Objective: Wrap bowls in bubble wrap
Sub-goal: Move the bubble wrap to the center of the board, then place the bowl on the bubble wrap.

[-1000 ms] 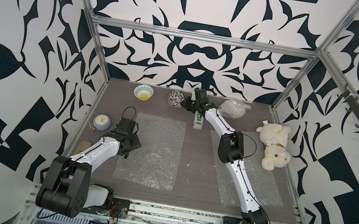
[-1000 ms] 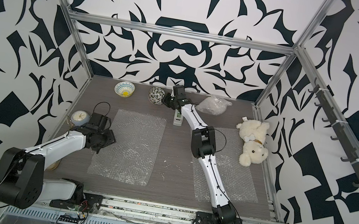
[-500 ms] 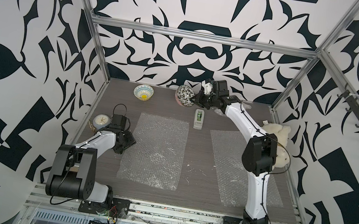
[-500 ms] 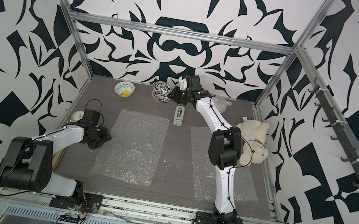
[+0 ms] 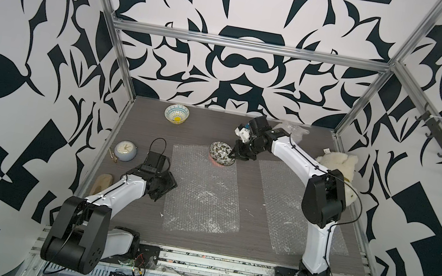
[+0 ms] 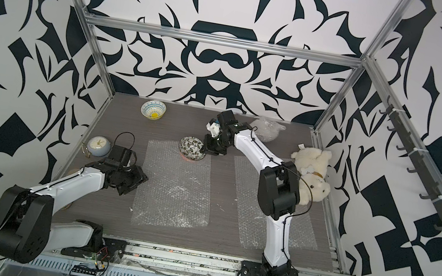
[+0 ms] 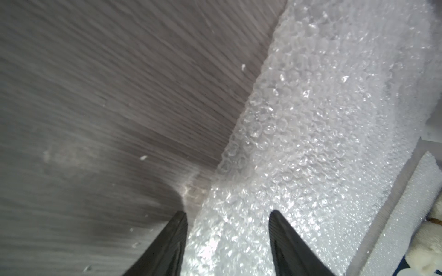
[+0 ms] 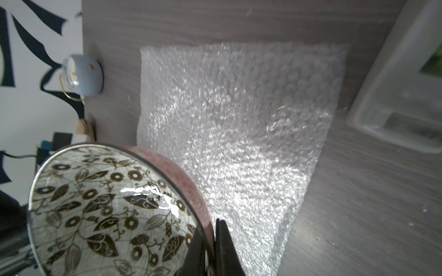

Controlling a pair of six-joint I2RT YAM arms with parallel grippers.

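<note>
While right end effector point(image 8: 210, 236) pinches the half-cropped floral bowl point(image 8: 100, 215) — left end effector point(image 7: 227, 212) seems spread

Both top views bright, even, sharp. Wrist views blurred and streaky, with glare on the clear bubbled plastic sheet point(image 7: 311, 143) and black-and-white floral ceramic bowl point(image 8: 107, 210)

Floral bowl point(image 8: 100, 212): black-and-white leaves inside (reddish outside); clear bubble wrap point(image 8: 239, 133).
</note>
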